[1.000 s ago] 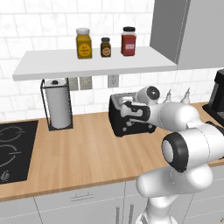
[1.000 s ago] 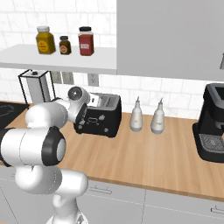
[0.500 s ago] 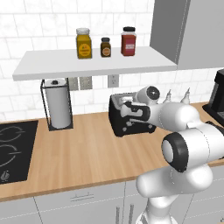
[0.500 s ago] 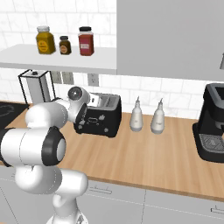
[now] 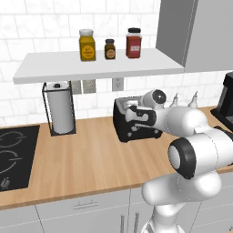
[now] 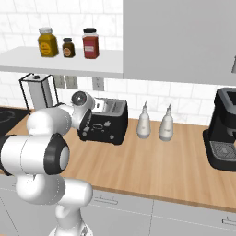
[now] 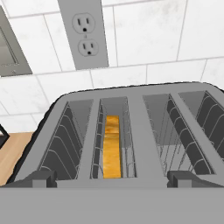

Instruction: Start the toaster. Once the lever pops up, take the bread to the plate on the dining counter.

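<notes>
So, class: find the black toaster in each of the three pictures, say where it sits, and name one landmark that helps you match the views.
Left base view: the toaster sits right of centre on the wood counter, partly behind the white arm.
Right base view: the toaster sits left of centre, beside the arm's wrist.
Hand view: the toaster spans the lower half, seen from above, bread in one slot.
Shared landmark: the wall outlet behind it.

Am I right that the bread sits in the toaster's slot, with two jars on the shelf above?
Not quite: the shelf carries three jars, not two, as the left base view shows. The bread does sit in the toaster slot.
</notes>
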Robot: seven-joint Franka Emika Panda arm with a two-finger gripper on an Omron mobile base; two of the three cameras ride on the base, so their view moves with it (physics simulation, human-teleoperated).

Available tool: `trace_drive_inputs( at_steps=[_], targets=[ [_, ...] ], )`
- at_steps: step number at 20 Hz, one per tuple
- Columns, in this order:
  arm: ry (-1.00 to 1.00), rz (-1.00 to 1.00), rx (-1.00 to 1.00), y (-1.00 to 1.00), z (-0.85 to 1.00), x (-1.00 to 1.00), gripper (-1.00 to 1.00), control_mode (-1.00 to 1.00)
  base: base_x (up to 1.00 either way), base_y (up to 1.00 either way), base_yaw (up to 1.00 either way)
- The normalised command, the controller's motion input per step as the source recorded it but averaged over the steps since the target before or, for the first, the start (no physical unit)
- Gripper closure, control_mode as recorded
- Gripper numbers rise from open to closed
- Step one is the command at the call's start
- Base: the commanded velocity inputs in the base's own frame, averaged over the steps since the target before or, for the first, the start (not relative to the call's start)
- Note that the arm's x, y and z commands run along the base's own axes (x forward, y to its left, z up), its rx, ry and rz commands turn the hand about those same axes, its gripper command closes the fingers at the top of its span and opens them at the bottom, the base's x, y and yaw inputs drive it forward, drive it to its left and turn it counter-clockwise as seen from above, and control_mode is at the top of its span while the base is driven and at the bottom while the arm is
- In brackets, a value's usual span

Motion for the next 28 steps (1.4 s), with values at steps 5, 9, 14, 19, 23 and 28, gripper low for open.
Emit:
trace_drive_inputs(
  at_steps=[5,9,14,19,23,28],
  targets=[
    [0.00,0.00,0.00,0.00,0.00,0.00,-1.00,-1.00,0.00,0.00,0.00],
    [0.00,0.00,0.00,0.00,0.00,0.00,-1.00,-1.00,0.00,0.00,0.00],
    [0.00,0.00,0.00,0.00,0.00,0.00,-1.00,-1.00,0.00,0.00,0.00],
    [0.00,0.00,0.00,0.00,0.00,0.00,-1.00,-1.00,0.00,0.00,0.00],
    [0.00,0.00,0.00,0.00,0.00,0.00,-1.00,-1.00,0.00,0.00,0.00],
    [0.00,0.00,0.00,0.00,0.00,0.00,-1.00,-1.00,0.00,0.00,0.00]
  ],
)
